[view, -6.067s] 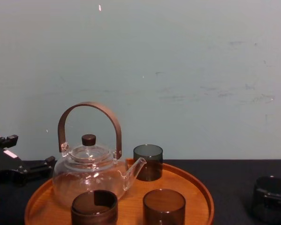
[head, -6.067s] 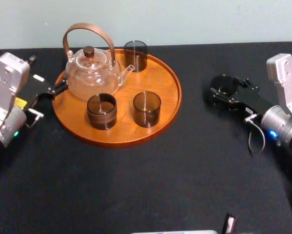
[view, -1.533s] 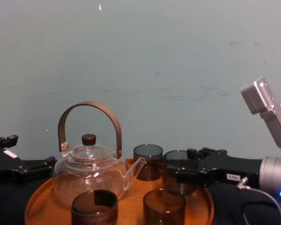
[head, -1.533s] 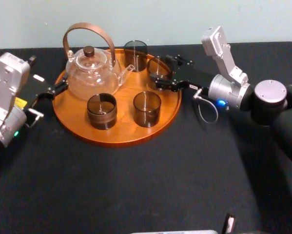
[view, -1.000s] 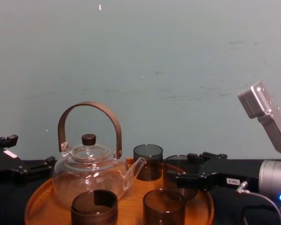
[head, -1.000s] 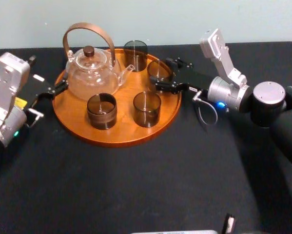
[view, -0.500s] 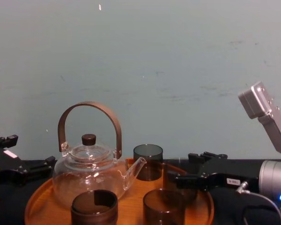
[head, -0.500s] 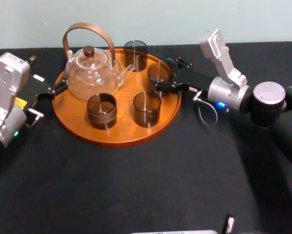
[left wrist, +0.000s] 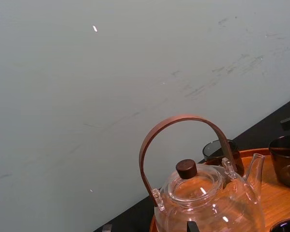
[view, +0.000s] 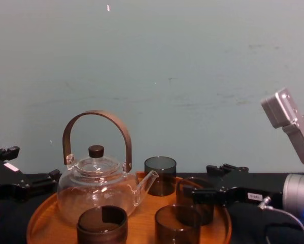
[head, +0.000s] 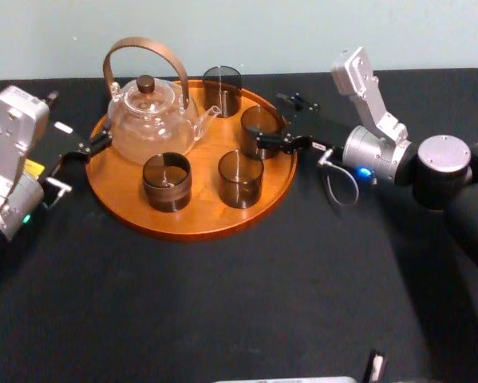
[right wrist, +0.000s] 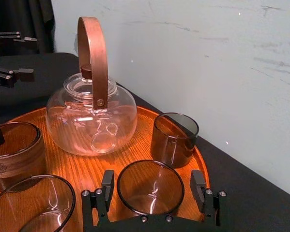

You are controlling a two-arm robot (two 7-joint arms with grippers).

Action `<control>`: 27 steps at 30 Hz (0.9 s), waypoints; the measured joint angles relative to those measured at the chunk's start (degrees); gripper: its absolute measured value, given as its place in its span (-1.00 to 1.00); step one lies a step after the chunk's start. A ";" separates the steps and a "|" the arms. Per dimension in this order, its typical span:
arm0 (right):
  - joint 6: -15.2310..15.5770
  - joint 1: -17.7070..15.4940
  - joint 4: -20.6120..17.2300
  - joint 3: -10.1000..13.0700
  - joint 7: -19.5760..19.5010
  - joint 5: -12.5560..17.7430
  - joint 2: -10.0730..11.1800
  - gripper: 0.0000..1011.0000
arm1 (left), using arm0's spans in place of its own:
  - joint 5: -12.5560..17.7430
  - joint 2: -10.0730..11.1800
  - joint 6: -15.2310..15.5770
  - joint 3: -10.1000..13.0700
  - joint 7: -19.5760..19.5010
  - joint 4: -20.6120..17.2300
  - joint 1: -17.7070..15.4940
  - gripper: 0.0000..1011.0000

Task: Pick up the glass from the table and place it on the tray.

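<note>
The glass (head: 260, 130) stands upright on the round wooden tray (head: 192, 230), near its right rim, and also shows in the right wrist view (right wrist: 150, 186) and the chest view (view: 194, 202). My right gripper (head: 275, 120) is open, with one finger (right wrist: 107, 185) on each side of the glass and a small gap to the rim on both sides. My left gripper (head: 77, 118) is parked open at the tray's left edge, beside the glass teapot (head: 152, 113), holding nothing.
Also on the tray are a dark glass at the back (head: 222, 89), another at the front (head: 240, 178) and a wood-banded cup (head: 167, 182). The teapot's tall brown handle (view: 97, 116) rises above them. The black table (head: 246, 303) stretches wide in front.
The right gripper lowered the glass onto the tray, then its fingers spread off the glass. The arm has drawn back slightly to the right. The left arm has not moved.
</note>
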 joint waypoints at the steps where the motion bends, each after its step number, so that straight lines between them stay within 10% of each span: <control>1: 0.32 -0.35 -0.57 0.12 -0.16 0.10 0.20 0.98 | 0.00 0.00 0.00 0.00 0.00 0.00 0.00 0.98; 17: 4.26 -7.17 -13.43 1.34 -2.37 1.74 4.55 0.98 | 0.00 0.00 0.00 0.00 0.00 0.00 0.00 0.98; 27: 6.41 -16.38 -30.34 3.93 -6.20 4.15 10.74 0.98 | 0.00 0.00 0.00 0.00 0.00 0.00 0.00 0.98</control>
